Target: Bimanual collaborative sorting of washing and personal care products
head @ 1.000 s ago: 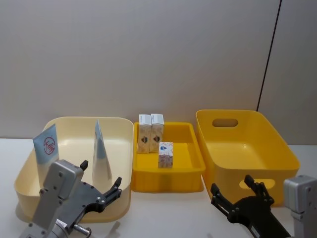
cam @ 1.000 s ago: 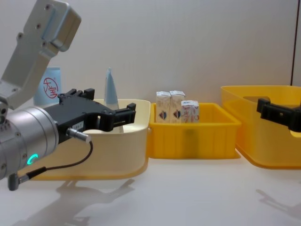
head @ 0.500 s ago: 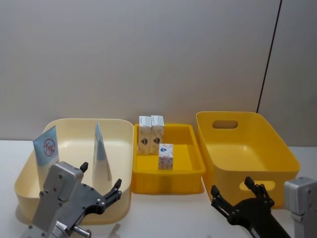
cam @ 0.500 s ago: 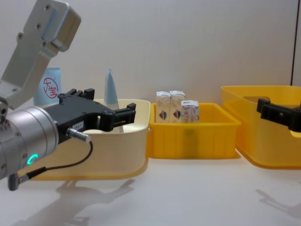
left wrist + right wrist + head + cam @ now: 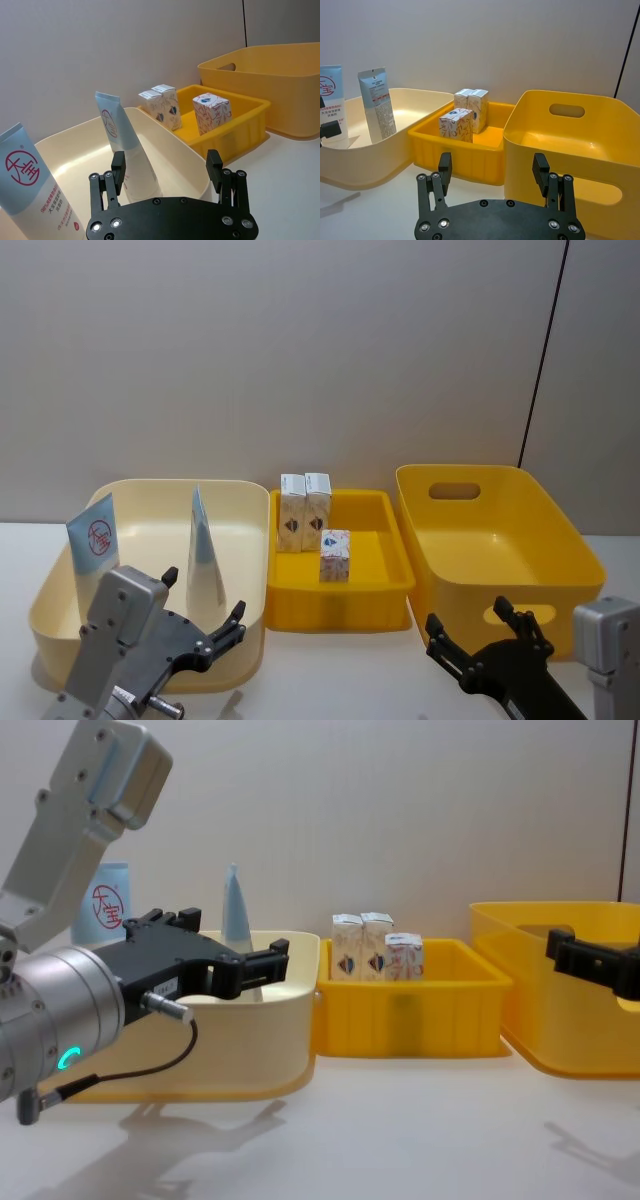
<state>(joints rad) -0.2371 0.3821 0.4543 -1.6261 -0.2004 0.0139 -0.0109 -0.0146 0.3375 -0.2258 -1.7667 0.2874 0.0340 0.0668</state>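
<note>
In the cream tub at the left, a pale blue red-marked container and a pale blue tapered tube stand upright. The small yellow tray in the middle holds two white cartons side by side at its back. A blue-topped white pack stands in front of them. My left gripper hovers open and holds nothing, just before the cream tub's near wall. My right gripper is open and holds nothing, in front of the big yellow tub. The left wrist view shows the tube beyond the left gripper.
The three containers stand in a row close to the grey wall. The big yellow tub at the right has handle slots in its walls. Bare white table lies in front of the containers. A dark cable runs down the wall at the right.
</note>
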